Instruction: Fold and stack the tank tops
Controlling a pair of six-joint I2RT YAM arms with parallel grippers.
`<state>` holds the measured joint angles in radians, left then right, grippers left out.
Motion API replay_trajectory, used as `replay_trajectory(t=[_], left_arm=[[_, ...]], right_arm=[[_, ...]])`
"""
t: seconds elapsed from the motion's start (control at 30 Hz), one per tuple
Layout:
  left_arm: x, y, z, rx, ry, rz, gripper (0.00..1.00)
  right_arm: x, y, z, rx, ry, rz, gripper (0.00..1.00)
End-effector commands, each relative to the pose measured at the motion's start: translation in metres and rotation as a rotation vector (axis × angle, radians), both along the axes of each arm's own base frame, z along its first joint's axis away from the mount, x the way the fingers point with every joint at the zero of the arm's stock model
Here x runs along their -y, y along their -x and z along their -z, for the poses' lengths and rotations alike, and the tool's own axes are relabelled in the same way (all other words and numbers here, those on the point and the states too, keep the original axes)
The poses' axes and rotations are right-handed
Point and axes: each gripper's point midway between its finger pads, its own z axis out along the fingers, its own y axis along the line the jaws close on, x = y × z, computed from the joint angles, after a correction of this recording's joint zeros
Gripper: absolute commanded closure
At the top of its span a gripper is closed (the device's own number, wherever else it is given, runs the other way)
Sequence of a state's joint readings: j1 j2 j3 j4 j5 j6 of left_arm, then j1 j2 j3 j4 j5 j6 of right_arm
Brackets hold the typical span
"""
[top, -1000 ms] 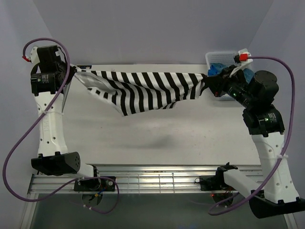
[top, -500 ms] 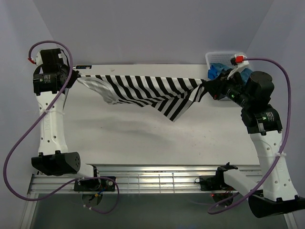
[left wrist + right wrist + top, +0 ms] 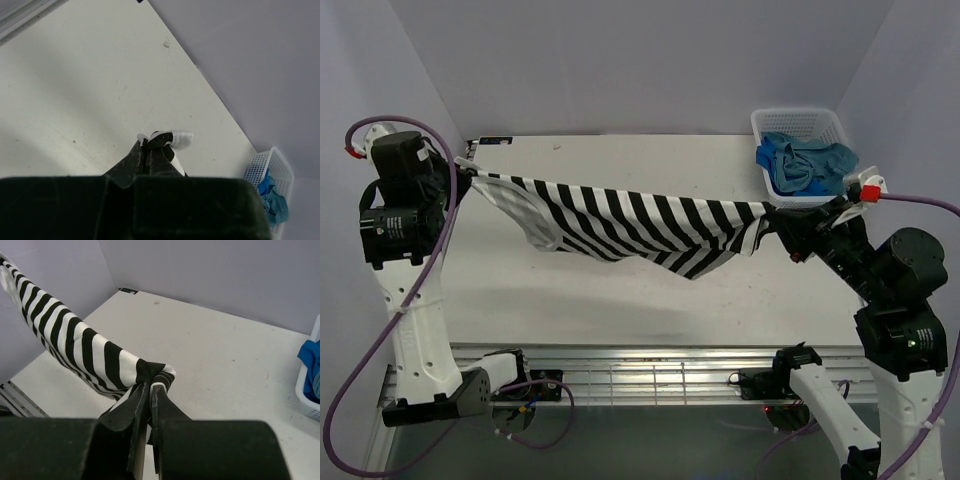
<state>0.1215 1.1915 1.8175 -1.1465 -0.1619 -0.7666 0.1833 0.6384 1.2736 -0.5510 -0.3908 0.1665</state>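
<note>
The striped top [image 3: 630, 225] hangs in the air, pulled out wide between the two arms. The left gripper [image 3: 463, 172] is closed on one end of it. The right gripper [image 3: 778, 222] is closed on the other end. The middle sags a bit and seems to hang off the counter [image 3: 620, 300].

A second ago the top was up by the far edge, right next to the basket [image 3: 798, 118]. Now both arms have pulled it back, and it hangs over the middle of the counter. It also looks smoother, with less cloth drooping down.

This means the top is likely ready to be laid flat for folding. No fold is made yet. The blue tops [image 3: 807, 165] lie in the basket and wait their turn.
</note>
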Motion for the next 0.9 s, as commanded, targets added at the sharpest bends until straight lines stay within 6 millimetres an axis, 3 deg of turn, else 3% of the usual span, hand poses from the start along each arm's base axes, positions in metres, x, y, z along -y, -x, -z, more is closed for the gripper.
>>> replay_trajectory(t=[0.0, 0.07, 0.13, 0.17, 0.2, 0.23, 0.27, 0.3, 0.33, 0.4, 0.43, 0.47, 0.5, 0.53, 0.57, 0.67, 0.73, 0.77, 0.8, 0.83, 0.87], left_arm=[[0.000, -0.024, 0.048, -0.136, 0.020, 0.025, 1.00], [0.002, -0.038, 0.071, -0.185, 0.039, 0.043, 1.00], [0.002, -0.061, 0.113, -0.258, 0.066, 0.055, 1.00], [0.004, -0.074, 0.125, -0.261, 0.077, 0.069, 1.00], [0.004, -0.082, 0.143, -0.292, 0.090, 0.067, 1.00], [0.004, -0.091, 0.185, -0.378, 0.106, 0.072, 1.00], [0.005, -0.107, 0.198, -0.360, 0.112, 0.089, 1.00], [0.005, -0.114, 0.215, -0.381, 0.115, 0.095, 0.79], [0.005, -0.124, 0.250, -0.445, 0.120, 0.111, 0.62], [0.004, -0.142, 0.268, -0.479, 0.114, 0.130, 0.23], [0.001, -0.161, 0.276, -0.492, 0.111, 0.130, 0.02], [-0.001, -0.168, 0.277, -0.501, 0.107, 0.129, 0.02], [-0.001, -0.170, 0.279, -0.520, 0.105, 0.138, 0.02], [-0.003, -0.172, 0.276, -0.528, 0.101, 0.137, 0.02], [-0.003, -0.173, 0.268, -0.529, 0.097, 0.138, 0.02], [0.003, -0.157, 0.258, -0.529, 0.105, 0.151, 0.02], [0.021, -0.124, 0.256, -0.556, 0.165, 0.191, 0.02], [0.028, -0.111, 0.258, -0.568, 0.178, 0.207, 0.02], [0.049, -0.083, 0.264, -0.595, 0.178, 0.246, 0.02], [0.058, -0.067, 0.267, -0.608, 0.171, 0.258, 0.02], [0.071, -0.051, 0.271, -0.625, 0.157, 0.278, 0.02]], right_arm=[[0.000, -0.034, 0.049, -0.177, 0.008, 0.045, 0.92], [-0.001, -0.050, 0.078, -0.265, 0.026, 0.058, 0.92], [-0.004, -0.074, 0.106, -0.347, 0.051, 0.066, 0.92], [-0.004, -0.090, 0.134, -0.423, 0.075, 0.082, 0.92], [-0.005, -0.097, 0.148, -0.450, 0.084, 0.083, 0.92], [-0.006, -0.111, 0.154, -0.422, 0.104, 0.075, 0.91], [-0.009, -0.124, 0.189, -0.491, 0.133, 0.068, 0.89], [-0.007, -0.133, 0.201, -0.507, 0.142, 0.077, 0.81], [-0.006, -0.144, 0.212, -0.520, 0.173, 0.082, 0.72], [0.002, -0.174, 0.236, -0.590, 0.230, 0.136, 0.41], [0.008, -0.184, 0.242, -0.613, 0.249, 0.170, 0.34], [0.015, -0.193, 0.261, -0.678, 0.282, 0.211, 0.27], [0.017, -0.205, 0.247, -0.660, 0.273, 0.228, 0.17], [0.017, -0.207, 0.247, -0.676, 0.275, 0.230, 0.11], [0.015, -0.207, 0.244, -0.684, 0.271, 0.222, 0.05], [0.018, -0.195, 0.237, -0.674, 0.242, 0.250, 0.10], [0.023, -0.176, 0.256, -0.718, 0.231, 0.278, 0.10], [0.029, -0.166, 0.249, -0.695, 0.219, 0.307, 0.10], [0.030, -0.158, 0.253, -0.711, 0.193, 0.331, 0.10], [0.035, -0.142, 0.275, -0.761, 0.192, 0.352, 0.10], [0.039, -0.134, 0.268, -0.734, 0.167, 0.381, 0.10]])
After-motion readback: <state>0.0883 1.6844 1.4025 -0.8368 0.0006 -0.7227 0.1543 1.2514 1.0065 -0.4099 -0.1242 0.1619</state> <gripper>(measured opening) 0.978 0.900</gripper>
